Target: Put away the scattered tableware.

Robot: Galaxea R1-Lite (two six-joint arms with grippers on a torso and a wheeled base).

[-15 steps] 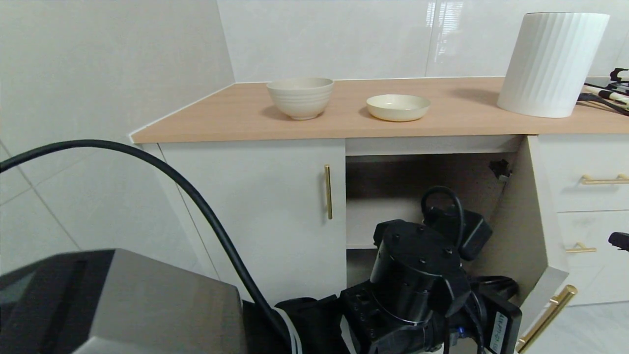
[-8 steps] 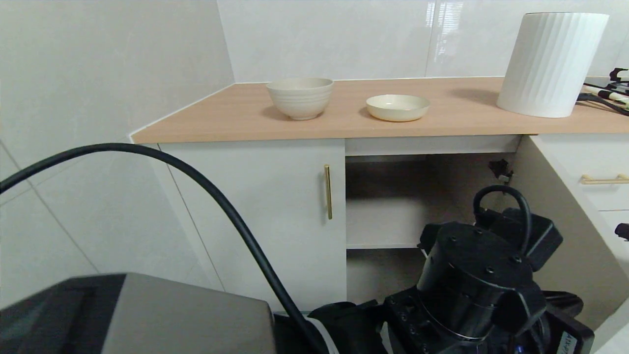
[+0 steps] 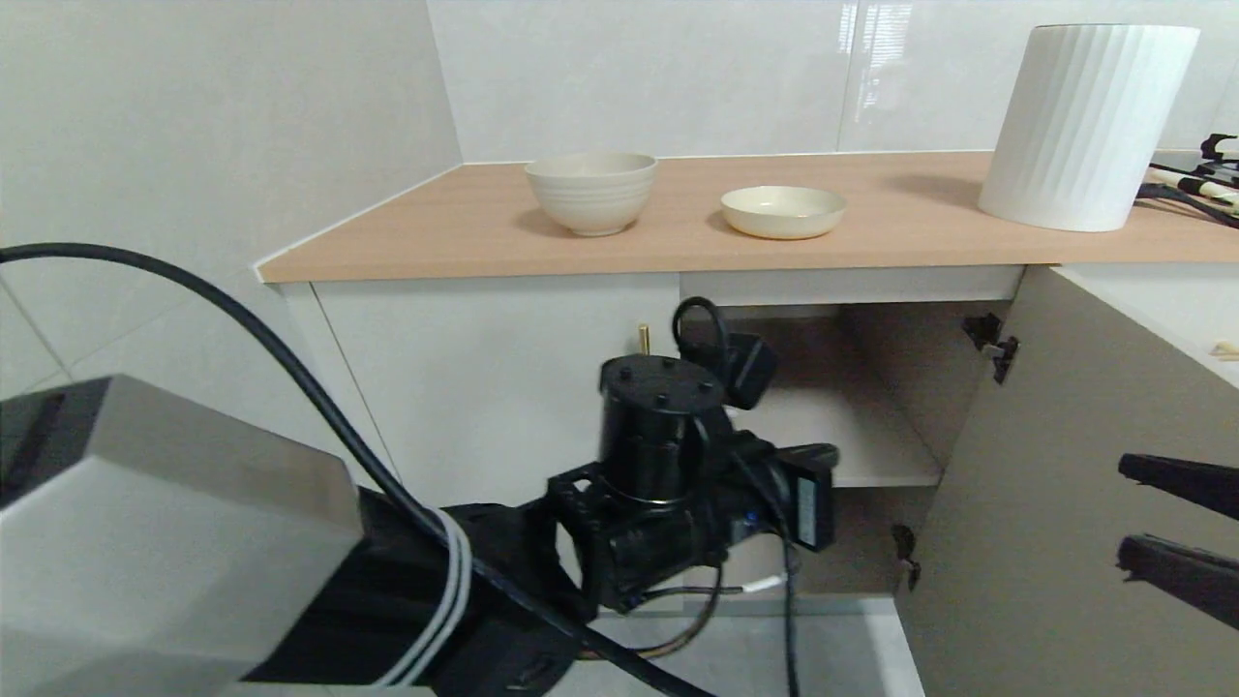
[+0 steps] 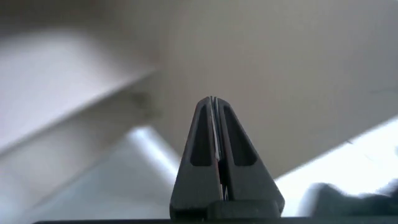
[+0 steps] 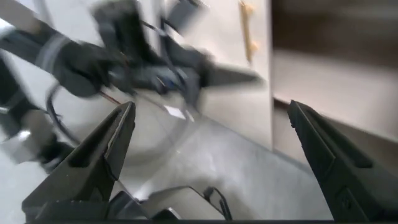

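Observation:
On the wooden counter [image 3: 465, 232] stand a beige ribbed bowl [image 3: 590, 192] and, to its right, a shallow cream dish [image 3: 782, 211]. Below them the cupboard's right door [image 3: 1026, 503] hangs wide open, showing a bare shelf [image 3: 852, 440]. My left arm [image 3: 668, 455] hovers low in front of the cupboard, between the closed left door and the opening. The left gripper [image 4: 212, 102] is shut with nothing in it. At the far right, beside the open door, my right gripper [image 3: 1176, 523] [image 5: 211, 118] is open and holds nothing.
A tall white ribbed container [image 3: 1084, 126] stands at the counter's right end, with dark cables [image 3: 1195, 184] beyond it. The closed left door [image 3: 503, 387] carries a gold handle [image 3: 644, 334]. A tiled wall runs along the left. Grey floor lies below the cupboard.
The right cupboard door has swung fully open. My left arm went right with it, then came back left. The right gripper has come further into the head view.

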